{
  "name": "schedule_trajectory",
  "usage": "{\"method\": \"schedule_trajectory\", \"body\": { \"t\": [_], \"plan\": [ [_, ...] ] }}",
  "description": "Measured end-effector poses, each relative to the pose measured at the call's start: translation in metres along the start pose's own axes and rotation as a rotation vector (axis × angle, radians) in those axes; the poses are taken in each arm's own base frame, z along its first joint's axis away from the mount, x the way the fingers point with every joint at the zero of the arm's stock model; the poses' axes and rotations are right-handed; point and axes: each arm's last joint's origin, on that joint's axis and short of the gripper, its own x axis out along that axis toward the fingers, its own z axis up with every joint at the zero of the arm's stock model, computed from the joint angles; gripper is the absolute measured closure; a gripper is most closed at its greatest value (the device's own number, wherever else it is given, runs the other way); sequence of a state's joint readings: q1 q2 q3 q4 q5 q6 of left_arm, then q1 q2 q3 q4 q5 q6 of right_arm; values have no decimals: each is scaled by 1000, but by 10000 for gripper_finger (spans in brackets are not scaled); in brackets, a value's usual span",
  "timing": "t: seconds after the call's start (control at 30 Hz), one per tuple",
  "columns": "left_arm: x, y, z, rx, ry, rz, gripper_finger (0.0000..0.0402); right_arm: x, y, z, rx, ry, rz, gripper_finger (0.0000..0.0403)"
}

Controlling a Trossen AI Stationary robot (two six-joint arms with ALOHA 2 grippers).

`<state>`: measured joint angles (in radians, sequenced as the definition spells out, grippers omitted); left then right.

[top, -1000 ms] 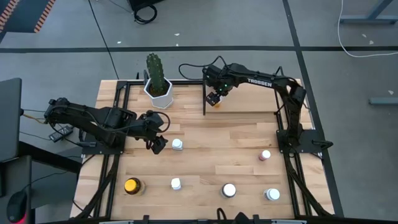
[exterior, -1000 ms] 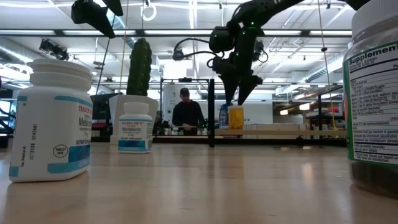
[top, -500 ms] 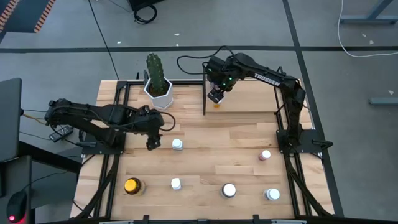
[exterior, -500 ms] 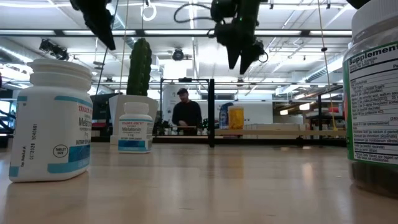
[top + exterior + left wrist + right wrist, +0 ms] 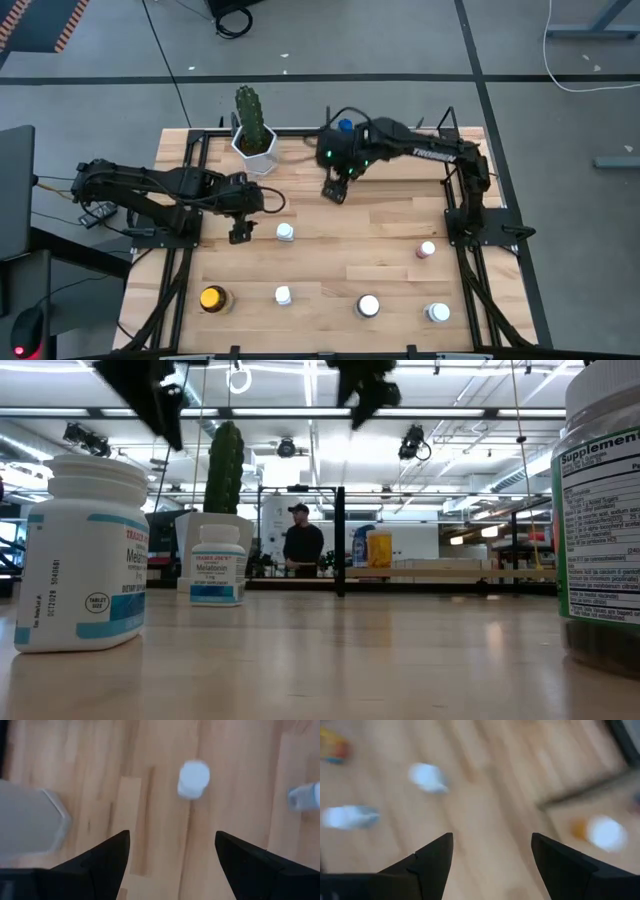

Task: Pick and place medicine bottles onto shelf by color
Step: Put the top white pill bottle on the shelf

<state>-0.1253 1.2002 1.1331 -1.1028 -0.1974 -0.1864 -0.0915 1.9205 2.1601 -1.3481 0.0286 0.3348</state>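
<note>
High view: right gripper [image 5: 336,190], jaws spread and empty, has left the shelf [image 5: 400,168]; left gripper [image 5: 239,232] open too.

A green cactus [image 5: 249,112] stands upright in a white hexagonal pot [image 5: 256,153] near the far edge of the slatted wooden desk [image 5: 330,255]. Beyond the desk, a person [image 5: 302,546] in dark clothes stands in the room.
</note>
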Motion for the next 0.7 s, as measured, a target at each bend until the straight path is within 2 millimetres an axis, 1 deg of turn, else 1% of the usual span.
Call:
{"method": "schedule_trajectory", "body": {
  "t": [0.1, 0.2, 0.27, 0.37, 0.47, 0.63, 0.7],
  "plan": [
    [13, -1, -21, -9, 55, -53, 104, 1, 27, 2, -69, -114, 43, 127],
    [23, -2, -42, -62, 87, -87, 104, -1, 47, 1, -137, -196, 32, 127],
    [22, -2, -51, -114, 68, -108, 104, -3, 57, -1, -184, -240, 16, 127],
    [14, -2, -56, -176, 16, -130, 104, 0, 68, -1, -261, -301, -1, 127],
    [3, 0, -61, -227, -46, -135, 104, 17, 72, -3, -292, -311, 1, 127],
    [-18, 4, -75, -322, -137, -143, 104, 56, 73, -7, -289, -325, 25, 127],
    [-25, 5, -80, -362, -171, -160, 104, 67, 76, -7, -286, -366, 67, 127]
  ]
}}
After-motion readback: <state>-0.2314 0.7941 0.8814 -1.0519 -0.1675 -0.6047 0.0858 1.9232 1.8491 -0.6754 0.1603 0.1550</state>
